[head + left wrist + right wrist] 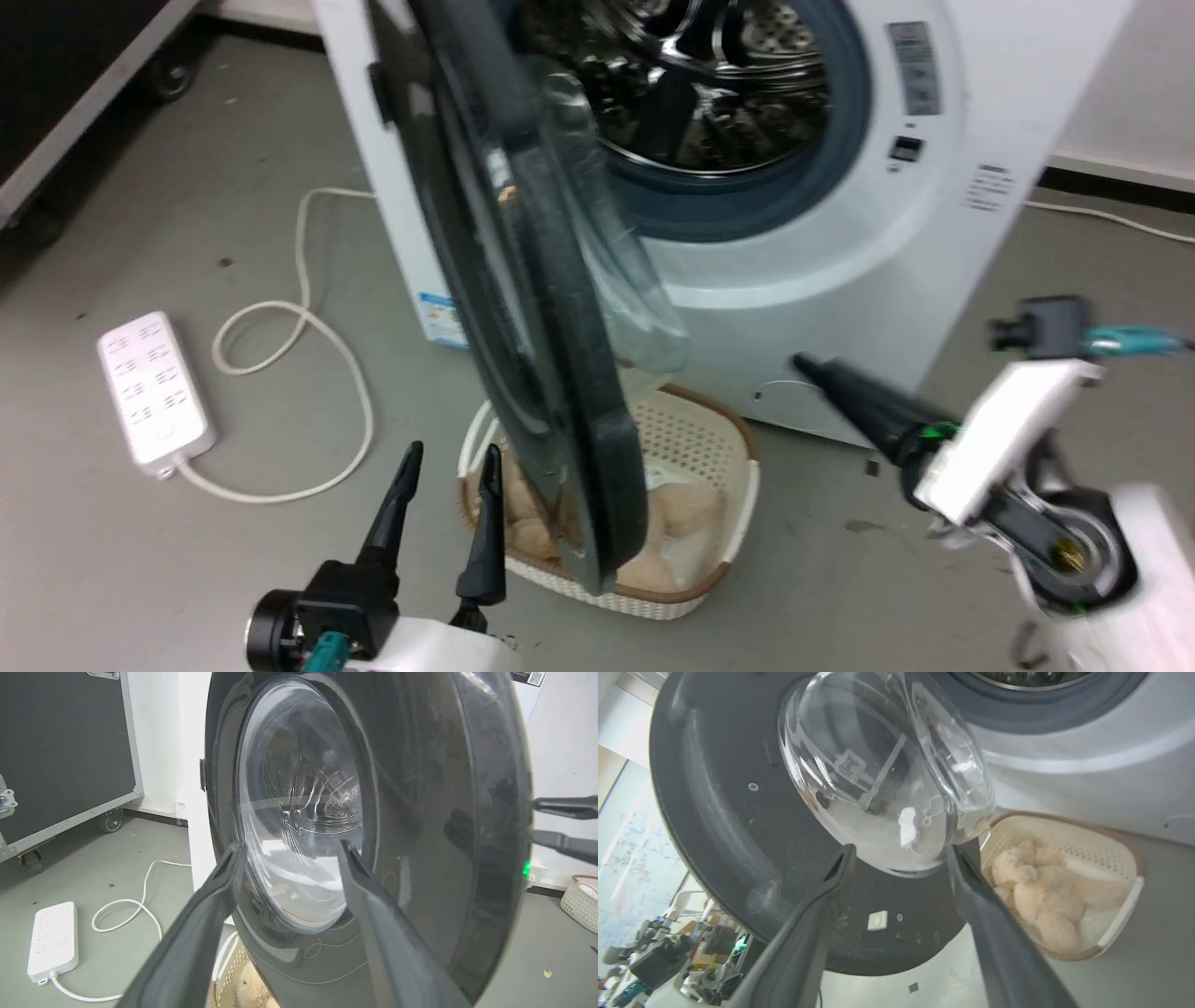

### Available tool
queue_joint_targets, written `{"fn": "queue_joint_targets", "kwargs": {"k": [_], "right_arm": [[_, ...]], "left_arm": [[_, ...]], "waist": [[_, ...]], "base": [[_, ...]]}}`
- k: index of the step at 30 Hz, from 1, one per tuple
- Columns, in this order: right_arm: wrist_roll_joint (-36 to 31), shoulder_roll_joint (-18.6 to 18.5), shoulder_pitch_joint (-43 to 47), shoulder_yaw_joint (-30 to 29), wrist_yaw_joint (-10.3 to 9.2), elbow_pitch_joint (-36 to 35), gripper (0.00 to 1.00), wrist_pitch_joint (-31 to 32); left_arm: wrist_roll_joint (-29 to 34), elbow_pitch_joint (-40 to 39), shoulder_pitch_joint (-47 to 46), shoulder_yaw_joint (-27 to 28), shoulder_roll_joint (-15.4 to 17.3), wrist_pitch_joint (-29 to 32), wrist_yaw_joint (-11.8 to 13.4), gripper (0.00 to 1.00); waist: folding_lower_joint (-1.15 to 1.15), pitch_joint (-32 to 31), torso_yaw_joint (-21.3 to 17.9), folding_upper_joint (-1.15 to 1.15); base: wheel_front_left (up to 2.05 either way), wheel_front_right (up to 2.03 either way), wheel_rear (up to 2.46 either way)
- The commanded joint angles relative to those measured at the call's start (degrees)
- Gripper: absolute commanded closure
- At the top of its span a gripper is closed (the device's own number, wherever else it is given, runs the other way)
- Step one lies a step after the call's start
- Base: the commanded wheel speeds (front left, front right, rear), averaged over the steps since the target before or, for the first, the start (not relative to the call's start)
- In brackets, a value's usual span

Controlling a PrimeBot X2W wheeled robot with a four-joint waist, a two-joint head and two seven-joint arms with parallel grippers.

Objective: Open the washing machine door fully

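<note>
Left claw (453, 451): fingers spread, empty, near left, facing door's outer side. Right claw (803, 362): fingers apart, gripping nothing, right of door. Large round black-rimmed glass-centred washing machine door (551, 373): about half-open, between 2 claws, above cream plastic basket (724, 439). Big white front-loading washing machine (840, 243) beyond.

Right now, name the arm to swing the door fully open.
Right: the right claw faces the door on its inner side and could push it wider; the left claw faces its outer side.
</note>
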Motion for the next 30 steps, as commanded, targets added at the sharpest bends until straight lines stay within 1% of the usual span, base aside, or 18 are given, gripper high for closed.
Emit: {"fn": "queue_joint_targets", "kwargs": {"k": [1, 4, 6, 9, 10, 12, 14, 17, 20, 22, 24, 27, 30], "right_arm": [[-3.2, -2.1, 2.4, 0.9, 0.05, -2.6, 0.00, -3.9], [-10.2, -5.8, 5.9, 2.1, 0.05, -7.5, 0.00, -15.4], [-18.2, -10.0, 8.0, 3.6, 0.05, -9.5, 0.00, -23.6], [-28.1, -12.3, 12.0, 2.3, 0.05, -9.8, 0.00, -34.6], [-31.5, -12.4, 13.3, 1.4, 0.05, -9.7, 0.00, -37.6], [-38.0, -11.3, 15.8, -1.3, 0.05, -9.4, 0.00, -42.5], [-43.9, -9.2, 18.4, -4.0, 0.05, -9.5, 0.00, -45.6], [-51.4, -3.6, 22.0, -9.5, 0.05, -10.5, 0.00, -47.6], [-57.3, 1.5, 25.3, -12.0, 0.05, -11.9, 0.00, -48.6], [-60.0, 4.2, 27.1, -13.4, 0.05, -12.4, 0.00, -49.0], [-61.1, 6.0, 28.5, -14.5, 0.05, -12.4, 0.00, -49.2], [-62.2, 7.0, 29.9, -14.4, 0.05, -12.5, 0.00, -49.4], [-62.1, 7.4, 30.4, -14.3, 0.05, -12.8, 0.00, -49.4]], "left_arm": [[0.0, 0.2, -0.3, 0.7, 0.1, -0.3, -0.3, 0.00], [0.0, 0.6, -0.4, 2.1, 0.1, -0.3, -1.0, 0.00], [0.1, 0.8, -0.3, 2.8, 0.1, -0.3, -1.8, 0.00], [0.2, 1.2, -0.1, 4.3, 0.1, -0.3, -2.8, 0.00], [0.3, 1.2, 0.1, 4.8, 0.1, -0.3, -3.0, 0.00], [0.4, 1.2, 0.6, 5.8, 0.1, -0.3, -3.3, 0.00], [0.5, 1.1, 1.2, 6.6, 0.1, -0.3, -3.7, 0.00], [0.6, 1.5, 1.8, 7.3, 0.1, -0.3, -4.5, 0.00], [0.7, 1.8, 2.5, 7.7, 0.1, -0.3, -5.0, 0.00], [1.1, 2.0, 3.1, 7.8, 0.1, -0.3, -5.3, 0.00], [1.8, 2.1, 3.6, 7.7, 0.1, -0.3, -5.7, 0.00], [4.0, 2.3, 4.3, 7.7, 0.2, -0.3, -6.1, 0.00], [4.7, 2.2, 4.8, 8.5, 0.1, -0.3, -6.1, 0.00]], "waist": [[0.00, -0.6, -1.5, 0.00], [0.00, -1.5, -3.2, 0.00], [0.00, -2.1, -4.0, 0.00], [0.00, -2.9, -5.3, 0.00], [0.00, -3.2, -5.9, 0.00], [0.00, -3.6, -6.7, 0.00], [0.00, -3.9, -7.4, 0.00], [0.00, -4.0, -8.0, 0.00], [0.00, -4.2, -8.5, 0.00], [0.00, -4.5, -8.7, 0.00], [0.00, -4.7, -8.8, 0.00], [0.00, -4.9, -9.1, 0.00], [0.00, -5.0, -9.5, 0.00]], "base": [[0.00, 0.00, 0.00], [0.00, 0.00, 0.00], [0.00, 0.00, 0.00], [0.00, 0.00, 0.00], [0.00, 0.00, 0.00], [0.00, 0.00, 0.00], [0.00, 0.00, 0.00], [0.00, 0.00, 0.00], [0.00, 0.00, 0.00], [0.00, 0.00, 0.00], [0.00, 0.00, 0.00], [0.00, 0.00, 0.00], [0.00, 0.00, 0.00]]}}
